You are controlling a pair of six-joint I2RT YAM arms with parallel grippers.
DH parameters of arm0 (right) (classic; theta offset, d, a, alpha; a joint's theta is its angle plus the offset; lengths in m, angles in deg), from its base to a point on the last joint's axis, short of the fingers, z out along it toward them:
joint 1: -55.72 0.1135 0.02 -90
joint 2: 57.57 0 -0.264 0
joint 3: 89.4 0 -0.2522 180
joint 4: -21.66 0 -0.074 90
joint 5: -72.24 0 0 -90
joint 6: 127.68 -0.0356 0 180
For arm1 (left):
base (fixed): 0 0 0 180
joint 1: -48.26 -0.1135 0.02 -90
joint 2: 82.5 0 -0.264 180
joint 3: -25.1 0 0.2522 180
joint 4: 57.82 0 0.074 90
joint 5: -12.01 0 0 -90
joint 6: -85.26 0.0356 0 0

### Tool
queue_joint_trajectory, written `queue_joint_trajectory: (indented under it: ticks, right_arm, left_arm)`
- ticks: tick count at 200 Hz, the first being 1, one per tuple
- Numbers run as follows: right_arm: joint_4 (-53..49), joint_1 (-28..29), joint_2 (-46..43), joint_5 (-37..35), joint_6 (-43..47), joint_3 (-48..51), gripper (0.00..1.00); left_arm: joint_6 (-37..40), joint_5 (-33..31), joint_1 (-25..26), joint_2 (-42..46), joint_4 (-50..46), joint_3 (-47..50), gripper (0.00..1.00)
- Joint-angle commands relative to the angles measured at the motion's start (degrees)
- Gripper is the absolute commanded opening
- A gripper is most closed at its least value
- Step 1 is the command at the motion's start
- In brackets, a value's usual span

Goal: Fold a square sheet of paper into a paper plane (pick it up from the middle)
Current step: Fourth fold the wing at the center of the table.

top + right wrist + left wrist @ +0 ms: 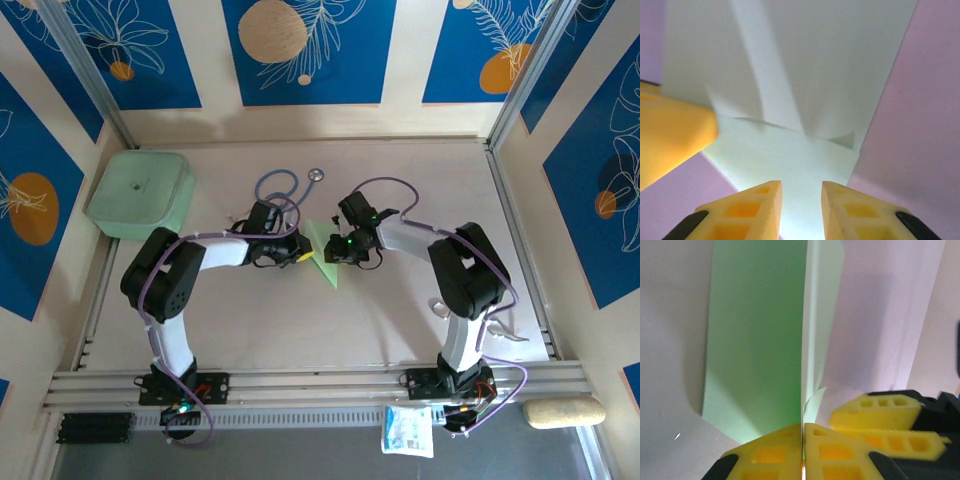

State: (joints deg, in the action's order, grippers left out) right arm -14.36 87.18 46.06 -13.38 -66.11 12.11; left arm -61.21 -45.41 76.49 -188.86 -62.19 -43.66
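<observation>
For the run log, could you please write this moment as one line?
left gripper: shut on green paper | right gripper: open, facing it | green paper: partly folded, between grippers

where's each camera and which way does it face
Top external: above and behind the bases, facing down at the table, left gripper and right gripper meeting at the green paper.
Left wrist: on the left arm, facing along its shut fingers at the paper.
Right wrist: on the right arm, facing past its open fingers onto the paper.
Shared: both wrist views catch the other gripper's finger.
</observation>
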Motion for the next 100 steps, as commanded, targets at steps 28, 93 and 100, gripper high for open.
queue_joint_trajectory:
  ticks: [28,93,100]
  right_arm:
    - [5.89,3.53,-11.15,-12.90,6.59,7.46,0.33]
    - [14.16,13.10,-12.55,-24.20,10.60,13.42,0.38]
    - [14.21,13.37,-11.67,-24.48,10.19,13.10,0.39]
  left_arm:
    - [-0.93,-3.69,0.25,1.65,-5.92,-1.84,0.08]
    - [-6.50,-9.64,2.61,4.02,-10.04,-2.96,0.07]
    - [-7.63,-9.34,2.62,3.89,-9.02,-2.60,0.07]
